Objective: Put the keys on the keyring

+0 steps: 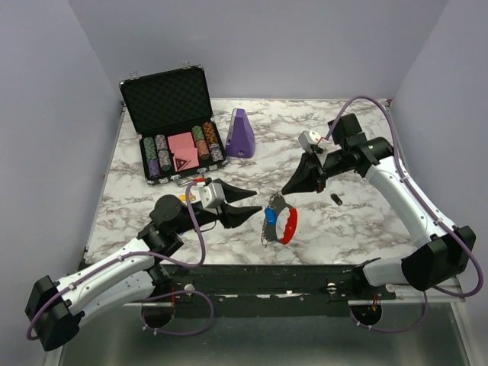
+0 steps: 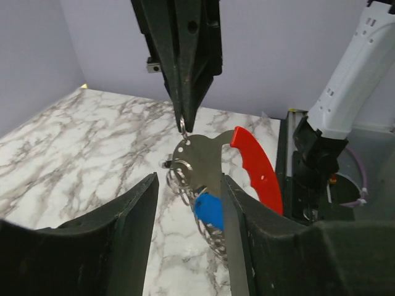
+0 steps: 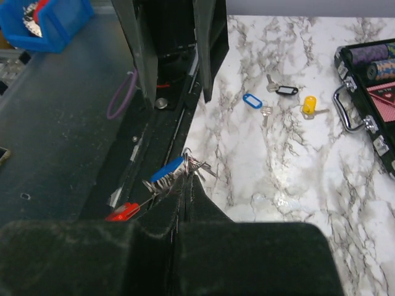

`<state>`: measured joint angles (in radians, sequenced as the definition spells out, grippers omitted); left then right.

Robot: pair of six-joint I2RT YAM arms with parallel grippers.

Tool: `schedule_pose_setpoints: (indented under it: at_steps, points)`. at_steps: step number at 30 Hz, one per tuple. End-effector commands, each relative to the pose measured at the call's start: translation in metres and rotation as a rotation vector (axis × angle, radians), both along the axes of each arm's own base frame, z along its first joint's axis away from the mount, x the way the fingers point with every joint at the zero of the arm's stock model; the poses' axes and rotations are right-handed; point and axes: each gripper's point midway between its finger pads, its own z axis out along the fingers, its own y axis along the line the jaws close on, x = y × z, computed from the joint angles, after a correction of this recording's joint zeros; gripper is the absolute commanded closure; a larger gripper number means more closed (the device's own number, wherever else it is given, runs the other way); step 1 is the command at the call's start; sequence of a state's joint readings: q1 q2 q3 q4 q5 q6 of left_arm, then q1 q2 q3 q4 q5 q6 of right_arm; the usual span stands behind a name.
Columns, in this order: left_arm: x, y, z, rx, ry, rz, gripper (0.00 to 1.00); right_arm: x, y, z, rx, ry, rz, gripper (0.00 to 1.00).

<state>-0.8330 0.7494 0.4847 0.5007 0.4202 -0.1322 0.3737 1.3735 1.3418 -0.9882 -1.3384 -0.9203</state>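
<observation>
The keyring has a red plastic arc and a silvery chain part, with a blue-tagged key on it. My right gripper is shut on a small ring at the keyring's top and holds it up, as the right wrist view shows. My left gripper is open just left of it. In the left wrist view the keyring hangs between and just beyond my open fingers. Loose keys lie on the marble: blue tag, black tag, yellow tag. A slim black key lies under the right arm.
An open black poker chip case stands at the back left, with a purple wedge-shaped object beside it. The table's front edge and dark rail run just below the keyring. Grey walls close in the sides.
</observation>
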Motion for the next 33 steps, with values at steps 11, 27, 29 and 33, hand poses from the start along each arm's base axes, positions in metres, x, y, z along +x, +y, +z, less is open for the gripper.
schedule_pose_setpoints:
  at_steps: [11,27,29,33]
  points:
    - [-0.03,-0.024,0.015,-0.077,-0.015,-0.112,0.52,-0.036,0.001,0.028,0.128,0.073,0.105,0.99]
    - [-0.012,-0.041,0.017,-0.092,0.002,-0.043,0.56,-0.041,0.001,0.023,0.148,0.114,0.122,0.99]
    - [-0.01,-0.041,0.016,-0.091,0.002,-0.035,0.56,-0.04,0.001,0.022,0.148,0.117,0.121,0.99]
    - [-0.006,-0.043,0.018,-0.1,0.001,-0.021,0.56,-0.041,0.001,0.022,0.15,0.12,0.124,0.99]
